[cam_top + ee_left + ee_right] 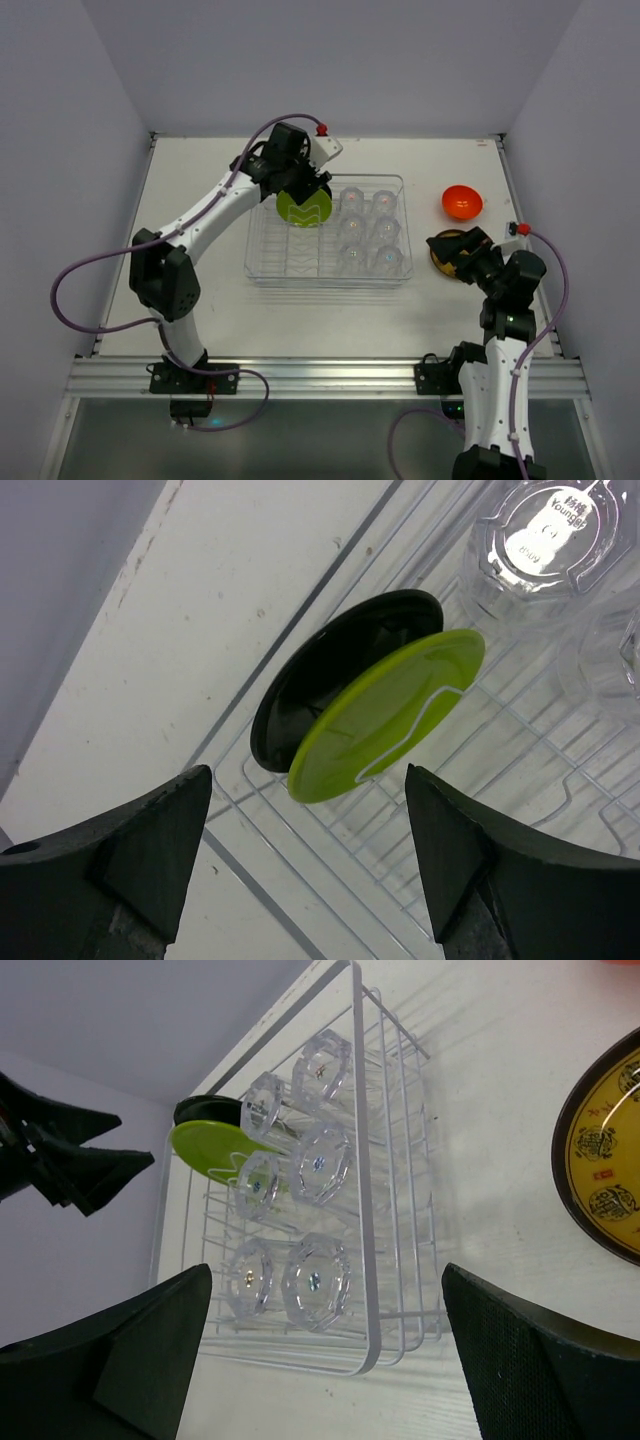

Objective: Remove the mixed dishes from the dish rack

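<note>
The lime plate [385, 715] stands on edge in a slot at the back-left of the rack [262, 272]. The left gripper [308, 800] hangs over it, jaws spread either side, touching nothing. It looks stiff, light and glossy, likely slippery; I'd pinch the upper rim, face and back. The right gripper [325, 1305] gapes wide, empty.

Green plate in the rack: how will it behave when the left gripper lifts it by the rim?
The green plate looks thin and rigid, so probably light and unbending. Its face looks smooth, so it may slip or swing if pinched at one edge. It leans in the rack, so a nudge from the open left gripper could tip it.
</note>
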